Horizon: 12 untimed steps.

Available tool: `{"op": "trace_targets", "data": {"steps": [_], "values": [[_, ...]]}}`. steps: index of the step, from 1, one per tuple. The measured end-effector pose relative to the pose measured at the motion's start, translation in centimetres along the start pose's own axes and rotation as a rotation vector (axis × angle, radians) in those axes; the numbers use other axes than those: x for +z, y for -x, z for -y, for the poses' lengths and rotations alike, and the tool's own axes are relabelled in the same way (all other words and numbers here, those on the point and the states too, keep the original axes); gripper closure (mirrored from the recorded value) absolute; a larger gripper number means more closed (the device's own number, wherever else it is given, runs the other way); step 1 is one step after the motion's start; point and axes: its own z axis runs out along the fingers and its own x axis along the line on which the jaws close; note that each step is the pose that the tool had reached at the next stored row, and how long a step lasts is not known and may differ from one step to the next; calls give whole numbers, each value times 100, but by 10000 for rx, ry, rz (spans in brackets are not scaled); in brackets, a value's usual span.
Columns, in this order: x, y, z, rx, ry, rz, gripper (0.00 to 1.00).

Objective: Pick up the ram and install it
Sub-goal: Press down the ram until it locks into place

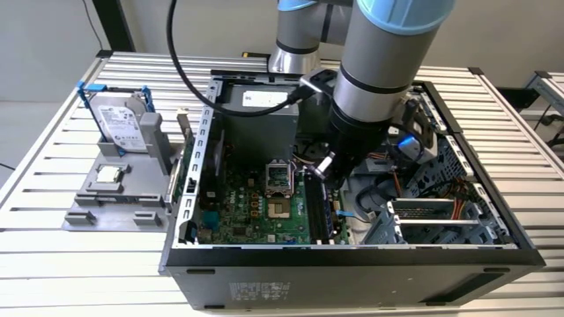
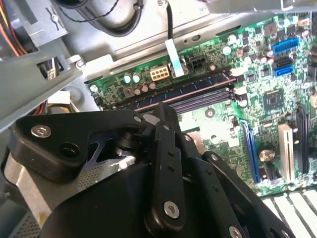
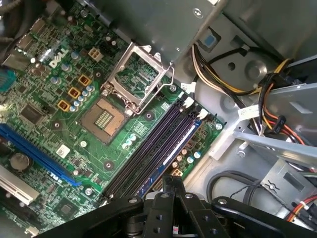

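Exterior view: the black tool hangs inside the open black computer case, above the green motherboard. First wrist view: the dark green-blue ram stick sits in the outermost slot, just beyond the tool's tips. Second wrist view: the same seated stick. The tool is closed.

Even bright light, glare on silver arm, wrist views soft w/ slight blur.

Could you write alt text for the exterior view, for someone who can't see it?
A robot arm reaches down into an open computer case, its gripper just above the memory slots of the green motherboard. On a grey stand to the exterior view's left sit a hard drive and a small silver processor chip.
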Motion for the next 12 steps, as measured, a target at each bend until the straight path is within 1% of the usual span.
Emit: {"op": "trace_targets", "data": {"steps": [4, 12], "values": [[0, 2, 2, -541, 40, -11, 100], [8, 1, 2, -1982, 145, -39, 100]]}}
